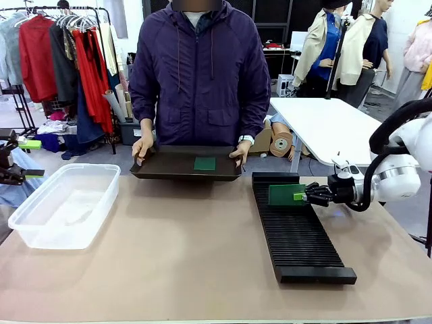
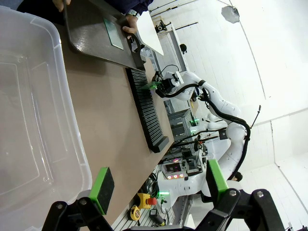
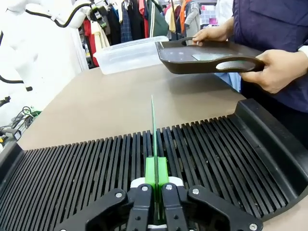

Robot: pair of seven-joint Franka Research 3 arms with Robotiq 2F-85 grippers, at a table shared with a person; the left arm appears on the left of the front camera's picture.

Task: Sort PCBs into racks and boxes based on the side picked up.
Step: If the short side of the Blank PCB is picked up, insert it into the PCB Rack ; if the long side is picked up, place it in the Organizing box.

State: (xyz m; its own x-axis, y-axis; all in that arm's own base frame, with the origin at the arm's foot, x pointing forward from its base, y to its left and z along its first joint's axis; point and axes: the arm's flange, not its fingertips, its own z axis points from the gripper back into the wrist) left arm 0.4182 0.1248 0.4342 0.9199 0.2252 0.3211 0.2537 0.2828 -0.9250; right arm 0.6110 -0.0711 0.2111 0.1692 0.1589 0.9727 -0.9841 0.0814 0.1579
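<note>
My right gripper (image 3: 156, 179) is shut on a green PCB (image 3: 154, 134) that stands upright on its edge, its lower edge down at the slots near the far end of the long black rack (image 1: 300, 236). In the front view this PCB (image 1: 283, 195) sits just left of the right gripper (image 1: 305, 196). A second PCB (image 1: 204, 163) lies flat on a dark tray (image 1: 169, 167) that the person holds with both hands at the far edge. My left gripper (image 2: 160, 182) hangs open beside the clear box (image 2: 29, 120), holding nothing.
The clear box (image 1: 64, 202) stands on the table's left side and looks bare inside. The person's hands grip the tray's handles at the middle of the table's far edge. Open tabletop lies between box and rack. A white table and clothes rails stand behind.
</note>
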